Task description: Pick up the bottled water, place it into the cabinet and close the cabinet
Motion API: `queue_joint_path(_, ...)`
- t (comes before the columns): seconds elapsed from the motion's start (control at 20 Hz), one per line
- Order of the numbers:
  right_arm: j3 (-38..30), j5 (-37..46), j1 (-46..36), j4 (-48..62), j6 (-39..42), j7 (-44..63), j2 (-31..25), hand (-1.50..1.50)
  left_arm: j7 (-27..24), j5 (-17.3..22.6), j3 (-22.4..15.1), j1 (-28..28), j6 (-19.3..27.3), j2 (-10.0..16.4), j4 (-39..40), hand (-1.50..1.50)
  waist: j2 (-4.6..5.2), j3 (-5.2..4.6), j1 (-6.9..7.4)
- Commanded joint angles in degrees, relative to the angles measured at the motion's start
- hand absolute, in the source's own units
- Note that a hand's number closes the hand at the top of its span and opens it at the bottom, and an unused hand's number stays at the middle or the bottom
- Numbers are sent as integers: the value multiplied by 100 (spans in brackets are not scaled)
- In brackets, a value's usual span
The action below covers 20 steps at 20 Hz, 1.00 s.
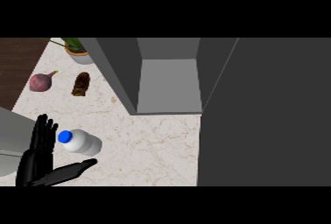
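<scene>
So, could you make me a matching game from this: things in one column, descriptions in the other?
Things: 1 bottle; 2 cabinet; 3 potted plant; 4 purple vegetable.
Descriptions: A has green leaves; B stands open; C beside the left hand; D next to a brown lump.
Pairs: 1-C, 2-B, 3-A, 4-D.

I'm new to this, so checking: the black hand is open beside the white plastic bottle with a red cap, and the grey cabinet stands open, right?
Not quite: the head view shows the cap is blue, not red. Otherwise yes: the black left hand is open beside the white plastic bottle, and the grey cabinet stands open.
</scene>
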Motion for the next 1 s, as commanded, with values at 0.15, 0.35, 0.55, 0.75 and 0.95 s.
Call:
queue_joint_path(0.15, -27, -274, 546, -970, 68, 146, -249, -150, -1346, 62, 484, -676, 54, 43, 1970, -150, 15, -5, -32)
queue_joint_path(0.35, -23, -44, 696, -509, 139, -453, -218, -150, -1891, 109, 567, -828, -50, 56, 2721, -150, 6, -1, -5)
queue_joint_path(0.55, -79, -308, 804, -1013, 123, -16, -395, -150, -2341, 419, 726, -1067, -863, 370, 3727, -150, 29, -10, -15)
queue_joint_path(0.75, 114, 25, 942, -450, 167, -716, -250, -150, -2651, 591, 702, -1229, -1391, 375, 4295, -150, 10, -6, -29)
queue_joint_path(0.95, 538, 296, 978, -786, -69, -343, -198, -150, -3169, 568, 800, -1556, -1307, 318, 4895, -150, 16, -7, 9)
